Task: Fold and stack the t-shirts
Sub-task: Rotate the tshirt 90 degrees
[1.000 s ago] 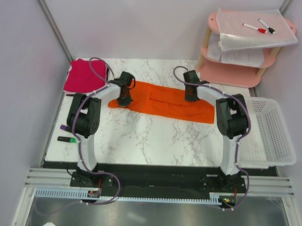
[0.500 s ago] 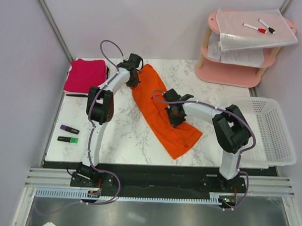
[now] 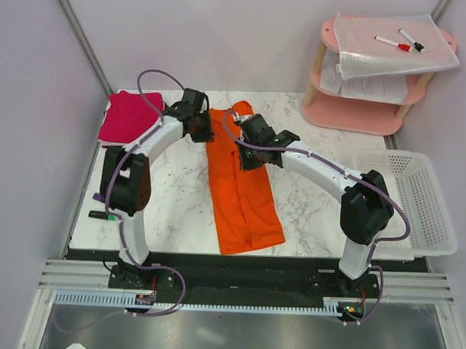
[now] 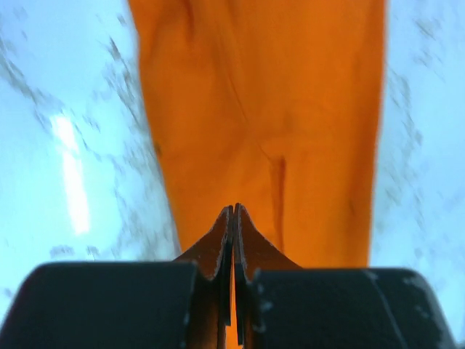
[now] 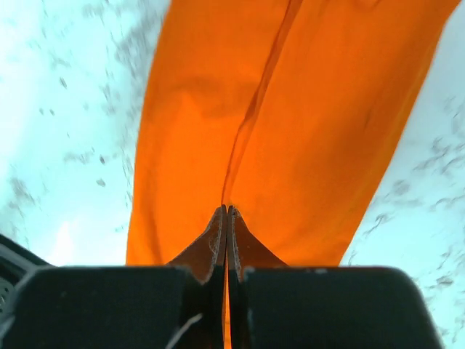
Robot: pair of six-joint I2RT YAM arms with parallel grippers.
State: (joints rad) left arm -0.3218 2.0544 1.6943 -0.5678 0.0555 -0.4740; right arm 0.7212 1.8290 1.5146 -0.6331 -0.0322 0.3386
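Note:
An orange t-shirt [image 3: 240,194], folded into a long strip, lies on the marble table and runs from the far middle toward the near edge. My left gripper [image 3: 202,126] is shut and empty above its far left part; the cloth lies flat on the table below the closed fingers in the left wrist view [image 4: 269,131]. My right gripper [image 3: 248,148] is shut and empty above the same shirt, which also shows in the right wrist view [image 5: 283,123]. A folded magenta t-shirt [image 3: 130,116] lies at the far left corner of the table.
A white mesh basket [image 3: 416,200] stands at the right edge. A pink shelf [image 3: 358,110] with papers and markers stands at the back right. Two highlighter pens [image 3: 101,213] lie at the left edge of the table [image 3: 170,211].
Both grippers have swung the orange shirt round from lying crosswise, through a diagonal, to lying lengthwise toward the near edge. The right gripper moved to the far middle beside the left one.

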